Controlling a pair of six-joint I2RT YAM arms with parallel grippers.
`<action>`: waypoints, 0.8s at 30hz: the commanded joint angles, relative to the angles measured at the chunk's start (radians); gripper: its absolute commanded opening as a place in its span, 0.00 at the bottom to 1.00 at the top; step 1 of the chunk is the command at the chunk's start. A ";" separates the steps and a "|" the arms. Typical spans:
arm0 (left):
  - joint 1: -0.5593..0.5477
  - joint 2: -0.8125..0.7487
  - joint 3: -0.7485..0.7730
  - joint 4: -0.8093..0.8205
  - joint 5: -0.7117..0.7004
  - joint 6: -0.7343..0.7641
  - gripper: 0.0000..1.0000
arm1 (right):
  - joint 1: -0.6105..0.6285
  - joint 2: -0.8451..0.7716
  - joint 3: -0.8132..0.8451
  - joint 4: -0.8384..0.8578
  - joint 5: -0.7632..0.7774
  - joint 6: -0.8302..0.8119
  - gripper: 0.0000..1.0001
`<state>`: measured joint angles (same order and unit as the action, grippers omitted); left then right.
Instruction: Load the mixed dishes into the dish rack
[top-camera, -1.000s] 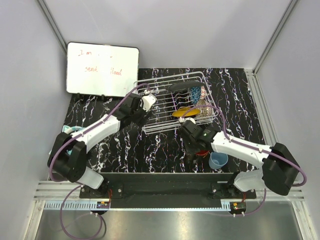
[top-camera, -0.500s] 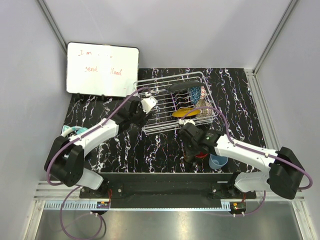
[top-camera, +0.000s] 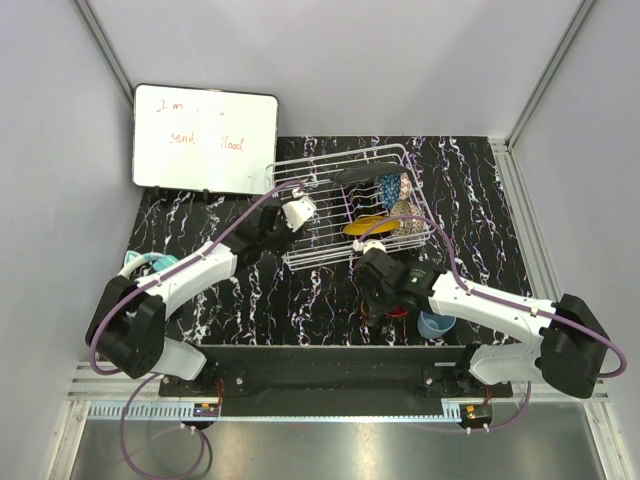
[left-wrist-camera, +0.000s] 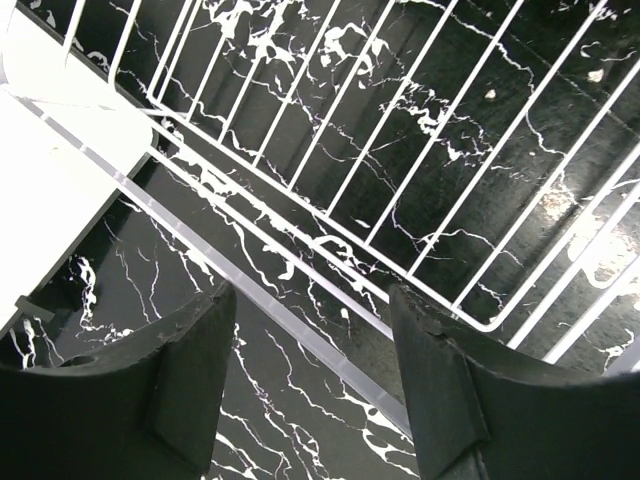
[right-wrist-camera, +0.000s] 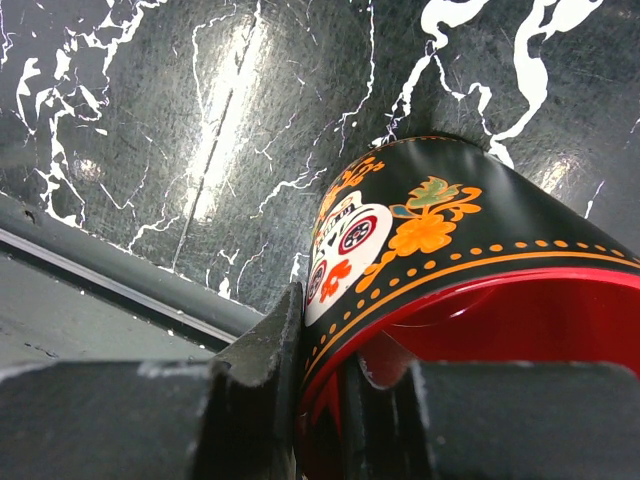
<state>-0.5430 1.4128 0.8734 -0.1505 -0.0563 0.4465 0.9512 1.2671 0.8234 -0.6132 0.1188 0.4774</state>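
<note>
The white wire dish rack (top-camera: 330, 215) holds the dark rectangular floral plate (top-camera: 365, 173), the blue patterned bowl (top-camera: 392, 185), the beige patterned bowl (top-camera: 406, 212) and the yellow round plate (top-camera: 363, 226). My right gripper (top-camera: 386, 310) is shut on the rim of the black mug with red inside (top-camera: 402, 311), near the table's front edge. In the right wrist view one finger (right-wrist-camera: 275, 350) is outside the mug (right-wrist-camera: 450, 250) and the other is inside. The light-blue cup (top-camera: 437, 322) stands just right of it. My left gripper (top-camera: 302, 211) is open and empty over the rack's left edge (left-wrist-camera: 400, 200).
A whiteboard (top-camera: 205, 138) with writing leans at the back left. Teal headphones (top-camera: 140, 262) lie at the table's left edge beside the left arm. A dark rail (right-wrist-camera: 90, 270) runs along the front edge close to the mug.
My right arm has shifted a little toward the front edge with the mug still gripped. My left gripper has edged slightly along the rack's left side.
</note>
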 joint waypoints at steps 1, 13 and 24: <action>-0.006 0.006 0.011 -0.155 0.010 -0.001 0.82 | 0.020 -0.023 0.036 0.064 0.024 0.012 0.00; 0.003 0.008 0.222 -0.285 -0.164 -0.356 0.99 | 0.020 -0.014 0.028 0.066 0.030 0.004 0.04; 0.015 0.208 0.289 -0.328 -0.171 -0.537 0.95 | 0.018 -0.049 -0.006 0.063 0.053 0.044 0.04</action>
<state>-0.5343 1.5723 1.1076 -0.4622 -0.2111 0.0074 0.9596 1.2686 0.8185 -0.6033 0.1253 0.4942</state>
